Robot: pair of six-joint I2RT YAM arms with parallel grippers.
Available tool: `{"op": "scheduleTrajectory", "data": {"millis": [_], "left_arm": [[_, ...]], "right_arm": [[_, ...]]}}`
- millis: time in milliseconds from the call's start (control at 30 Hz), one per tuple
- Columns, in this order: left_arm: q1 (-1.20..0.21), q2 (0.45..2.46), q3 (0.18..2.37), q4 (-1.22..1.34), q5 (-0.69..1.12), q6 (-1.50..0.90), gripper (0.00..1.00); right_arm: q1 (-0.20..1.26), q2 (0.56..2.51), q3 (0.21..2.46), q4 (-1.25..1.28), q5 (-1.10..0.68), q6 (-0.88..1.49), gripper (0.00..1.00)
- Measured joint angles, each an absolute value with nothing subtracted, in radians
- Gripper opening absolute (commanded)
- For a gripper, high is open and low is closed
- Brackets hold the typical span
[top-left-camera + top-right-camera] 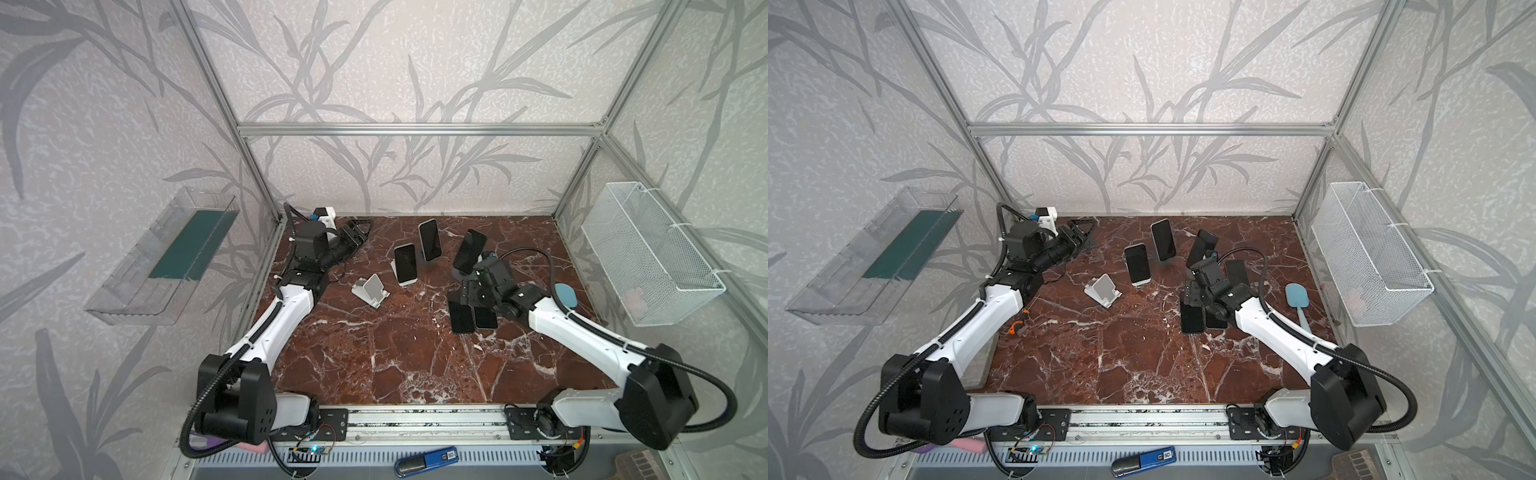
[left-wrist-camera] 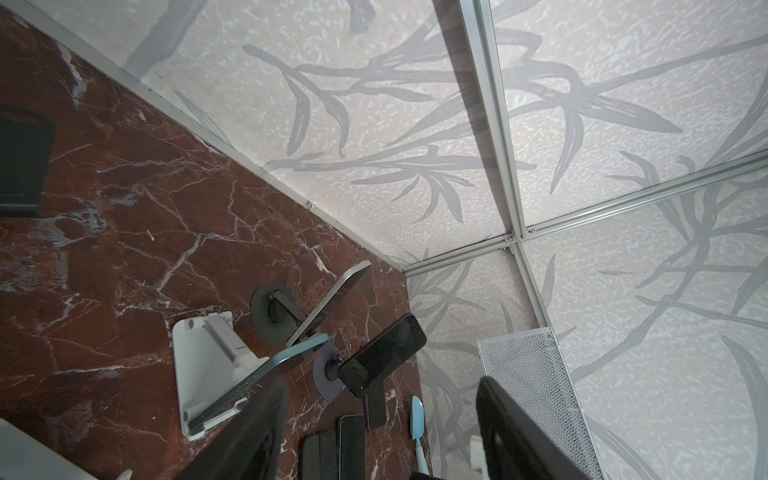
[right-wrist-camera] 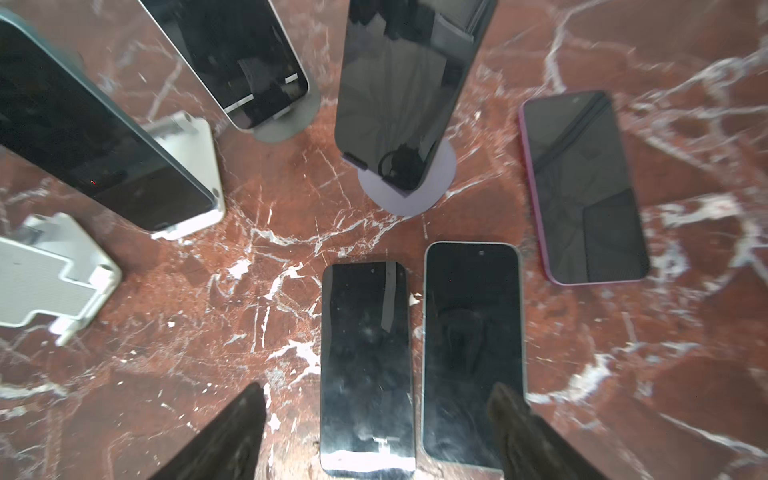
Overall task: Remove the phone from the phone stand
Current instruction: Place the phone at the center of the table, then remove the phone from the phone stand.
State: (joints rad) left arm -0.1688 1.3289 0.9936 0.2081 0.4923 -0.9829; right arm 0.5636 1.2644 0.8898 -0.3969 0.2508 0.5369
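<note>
Right tool (image 3: 378, 390), wide and empty over flat phones (image 3: 368, 361) just before the round stand (image 3: 399, 203), could topple that stand if it clips the leaning phone (image 3: 399, 83) sideways.

A blue spatula (image 1: 1296, 296) lies on the marble table (image 1: 1100, 353), near the wall-hung white mesh basket (image 1: 1366, 257).

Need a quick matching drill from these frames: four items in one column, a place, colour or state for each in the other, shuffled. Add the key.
1 spatula
2 wire basket
3 pink-edged phone
4 teal-edged phone

A leaning on a white stand
B flat on the table, screen up
C light blue
D hung on the wall

Pairs: 1-C, 2-D, 3-B, 4-A
</note>
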Motion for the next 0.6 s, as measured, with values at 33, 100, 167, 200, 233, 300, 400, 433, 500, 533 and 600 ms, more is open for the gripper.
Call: {"op": "scheduleTrajectory", "data": {"millis": [33, 100, 167, 200, 233, 300, 400, 433, 500, 533, 600], "left_arm": [[-0.176, 1.327, 0.995, 0.206, 0.49, -0.978, 0.72], [-0.196, 1.322, 0.997, 0.189, 0.482, -0.96, 0.73], [-0.212, 1.317, 0.999, 0.178, 0.472, -0.941, 0.73], [-0.219, 1.314, 1.0, 0.169, 0.47, -0.934, 0.72], [-0.223, 1.312, 1.001, 0.165, 0.469, -0.93, 0.72], [-0.229, 1.311, 1.007, 0.152, 0.469, -0.922, 0.73], [-0.231, 1.303, 1.011, 0.143, 0.467, -0.913, 0.73], [-0.231, 1.299, 1.011, 0.141, 0.466, -0.911, 0.73], [-0.231, 1.295, 1.011, 0.14, 0.46, -0.904, 0.73], [-0.231, 1.295, 1.011, 0.14, 0.457, -0.9, 0.73], [-0.231, 1.296, 1.011, 0.138, 0.448, -0.9, 0.74]], "right_arm": [[0.564, 1.229, 0.876, -0.402, 0.259, 0.533, 0.84], [0.564, 1.166, 0.852, -0.42, 0.274, 0.527, 0.84], [0.564, 1.119, 0.831, -0.439, 0.287, 0.527, 0.84], [0.564, 1.1, 0.82, -0.448, 0.292, 0.527, 0.85], [0.564, 1.082, 0.81, -0.458, 0.297, 0.528, 0.84], [0.564, 1.052, 0.794, -0.485, 0.308, 0.532, 0.84], [0.564, 1.022, 0.791, -0.516, 0.318, 0.546, 0.84], [0.564, 1.015, 0.791, -0.52, 0.318, 0.55, 0.84], [0.564, 1.002, 0.791, -0.522, 0.315, 0.553, 0.84], [0.564, 0.997, 0.791, -0.518, 0.309, 0.552, 0.84], [0.564, 0.994, 0.791, -0.49, 0.292, 0.541, 0.86]]}}
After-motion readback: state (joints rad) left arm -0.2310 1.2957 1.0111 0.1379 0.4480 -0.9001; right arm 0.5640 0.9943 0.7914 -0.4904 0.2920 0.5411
